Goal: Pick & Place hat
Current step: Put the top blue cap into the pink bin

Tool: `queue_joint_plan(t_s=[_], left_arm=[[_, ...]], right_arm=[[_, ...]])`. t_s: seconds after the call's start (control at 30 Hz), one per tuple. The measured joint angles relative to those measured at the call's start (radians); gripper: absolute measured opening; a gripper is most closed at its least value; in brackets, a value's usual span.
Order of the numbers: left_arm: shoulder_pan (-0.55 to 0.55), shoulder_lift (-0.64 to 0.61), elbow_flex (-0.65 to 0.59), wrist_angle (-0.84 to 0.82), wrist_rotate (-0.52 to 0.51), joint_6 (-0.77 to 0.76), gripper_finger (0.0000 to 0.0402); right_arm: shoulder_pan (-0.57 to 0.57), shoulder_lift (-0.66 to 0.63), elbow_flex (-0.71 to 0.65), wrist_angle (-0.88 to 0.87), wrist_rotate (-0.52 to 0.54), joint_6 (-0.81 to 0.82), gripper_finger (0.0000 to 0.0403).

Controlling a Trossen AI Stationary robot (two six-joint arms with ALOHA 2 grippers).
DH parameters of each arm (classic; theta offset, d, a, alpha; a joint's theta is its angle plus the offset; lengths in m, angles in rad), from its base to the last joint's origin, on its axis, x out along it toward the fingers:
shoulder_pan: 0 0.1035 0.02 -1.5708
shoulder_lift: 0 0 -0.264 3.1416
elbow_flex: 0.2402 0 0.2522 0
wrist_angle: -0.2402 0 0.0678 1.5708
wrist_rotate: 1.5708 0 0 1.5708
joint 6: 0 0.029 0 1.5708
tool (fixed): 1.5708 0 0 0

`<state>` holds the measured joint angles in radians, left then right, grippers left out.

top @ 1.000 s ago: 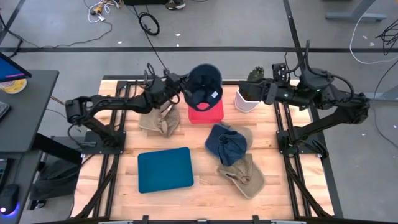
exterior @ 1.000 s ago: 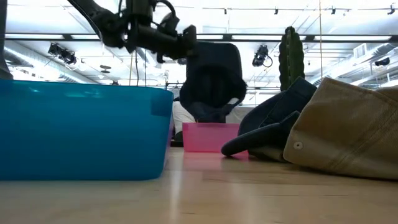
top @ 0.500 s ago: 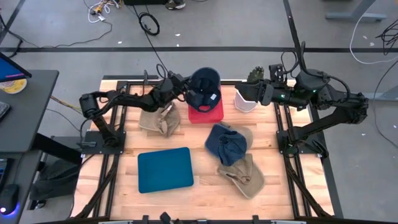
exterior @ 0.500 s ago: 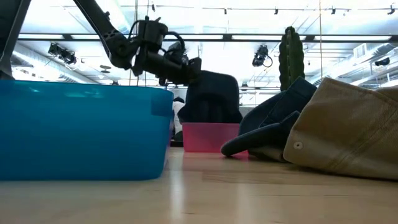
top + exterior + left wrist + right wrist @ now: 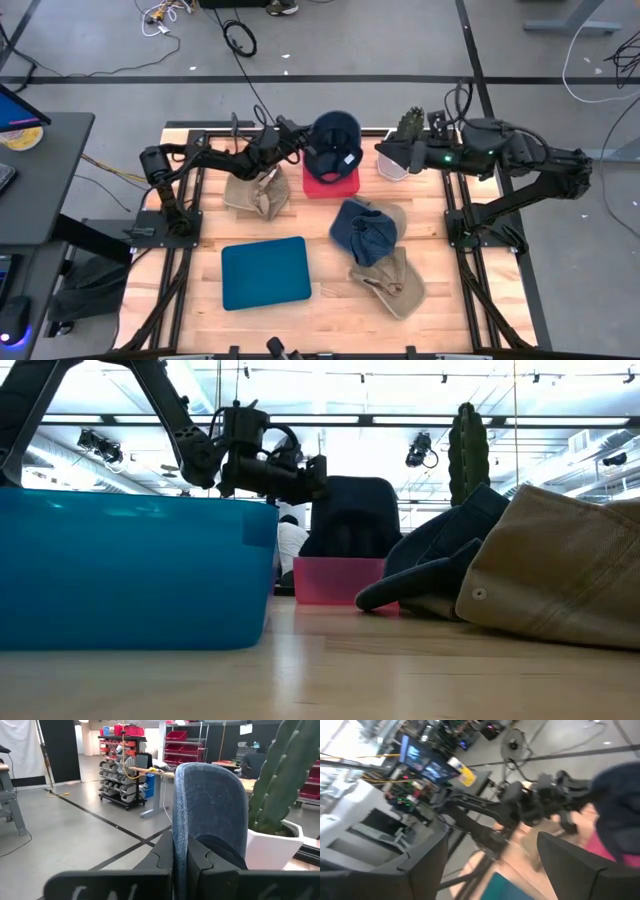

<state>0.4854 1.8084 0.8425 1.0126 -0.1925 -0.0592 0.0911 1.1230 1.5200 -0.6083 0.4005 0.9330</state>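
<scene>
The left gripper [image 5: 300, 150] reaches in along the far edge of the tabletop [image 5: 330, 300], its fingers [image 5: 195, 857] pressed together on the brim of a dark navy hat [image 5: 334, 146], which it holds over the pink bin [image 5: 331, 182] near the middle of the far edge. From table height, the hat [image 5: 352, 518] sits right at the bin's rim [image 5: 338, 580]; whether it touches the rim I cannot tell. The right gripper [image 5: 392, 154] hangs near the far edge too, over the white pot [image 5: 392, 166] with the cactus [image 5: 410, 122], its two fingers [image 5: 582, 862] spread wide with nothing between them. A tan hat [image 5: 258, 192] lies under the left arm, a blue hat [image 5: 364, 230] lies toward the middle of the tabletop, and another tan hat [image 5: 392, 280] lies just beside it toward the near edge. A teal bin [image 5: 265, 272] stands near the near edge on the left side.
</scene>
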Motion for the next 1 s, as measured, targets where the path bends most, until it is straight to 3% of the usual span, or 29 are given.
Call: queue_joint_plan(t_s=[0.33,0.57,0.8,1.0], left_arm=[[0.002,0.016,0.0,0.006,0.004,0.018,0.0011],[-0.003,0.074,0.0,0.013,0.004,0.026,0.0011],[0.037,0.052,0.0,0.059,-0.039,0.154,0.0011],[0.06,0.048,0.0,0.036,0.043,0.185,0.0011]], right_arm=[[0.0,0.056,0.0,-0.209,0.032,0.107,0.0297],[0.0,0.093,0.0,-0.201,-0.019,0.11,0.0276],[0.0,0.098,0.0,-0.203,-0.028,0.125,0.0265],[0.0,0.098,0.0,-0.202,-0.028,0.124,0.026]])
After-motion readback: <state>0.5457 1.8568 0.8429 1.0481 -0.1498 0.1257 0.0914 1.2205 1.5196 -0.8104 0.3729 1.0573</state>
